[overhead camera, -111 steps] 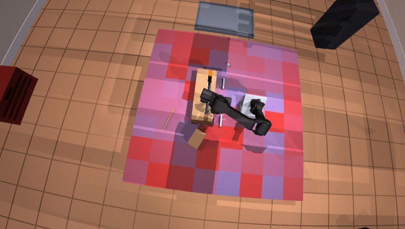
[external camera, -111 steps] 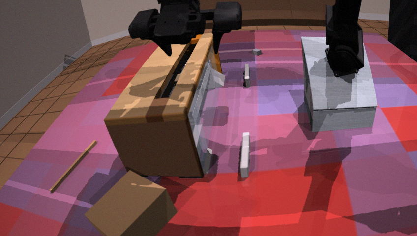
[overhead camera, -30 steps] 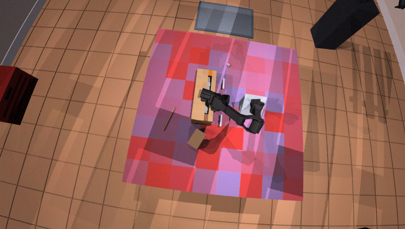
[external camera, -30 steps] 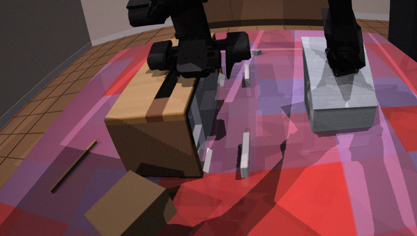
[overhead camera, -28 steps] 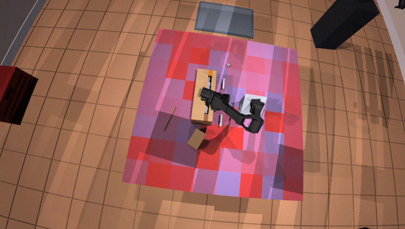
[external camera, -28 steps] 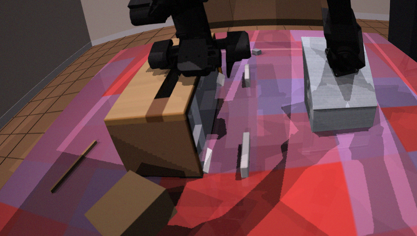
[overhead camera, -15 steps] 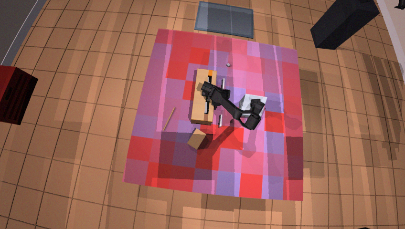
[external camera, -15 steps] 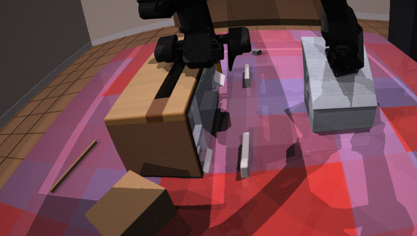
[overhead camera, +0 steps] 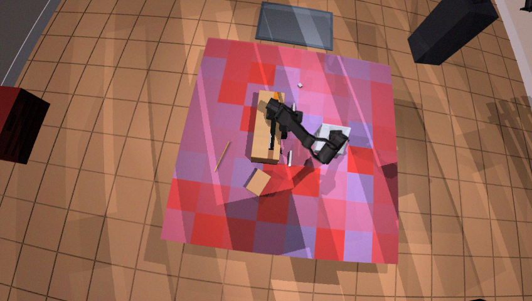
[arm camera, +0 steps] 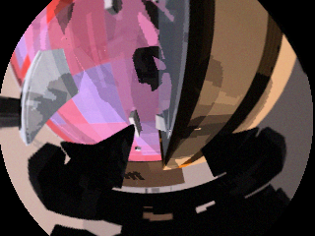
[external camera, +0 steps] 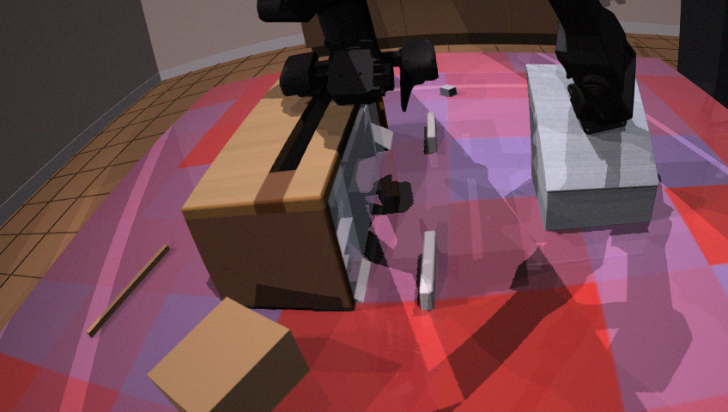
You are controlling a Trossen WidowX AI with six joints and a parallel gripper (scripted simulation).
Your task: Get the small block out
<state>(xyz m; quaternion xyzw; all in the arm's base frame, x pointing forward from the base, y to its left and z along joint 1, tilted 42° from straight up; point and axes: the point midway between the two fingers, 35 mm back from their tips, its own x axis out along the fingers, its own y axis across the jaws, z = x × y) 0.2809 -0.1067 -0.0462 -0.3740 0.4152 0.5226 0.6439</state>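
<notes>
The wooden box [overhead camera: 261, 126] [external camera: 229, 178] [arm camera: 212, 74] stands upright with a dark slot along its top and its clear front towards the arm's base. I cannot make out a block on the shelf; the arm and gripper cover part of the slot. An orange patch [overhead camera: 276, 95] shows at the box's far end. A small grey block [overhead camera: 299, 85] [external camera: 447, 90] lies on the table beyond that end, clear of the box; whether it is the shelf's block I cannot tell. My gripper [external camera: 357, 104] [arm camera: 162, 125] is open and empty above the box's front top edge, one finger outside the clear front.
Two white bars [overhead camera: 290, 158] [external camera: 431, 132] stand in front of the clear front. A tan block [overhead camera: 258, 182] [external camera: 219, 352] lies near the box's near end, and a thin stick [overhead camera: 222, 156] [external camera: 127, 291] behind the box. The arm stands on a grey pedestal [overhead camera: 328, 130] [external camera: 597, 209].
</notes>
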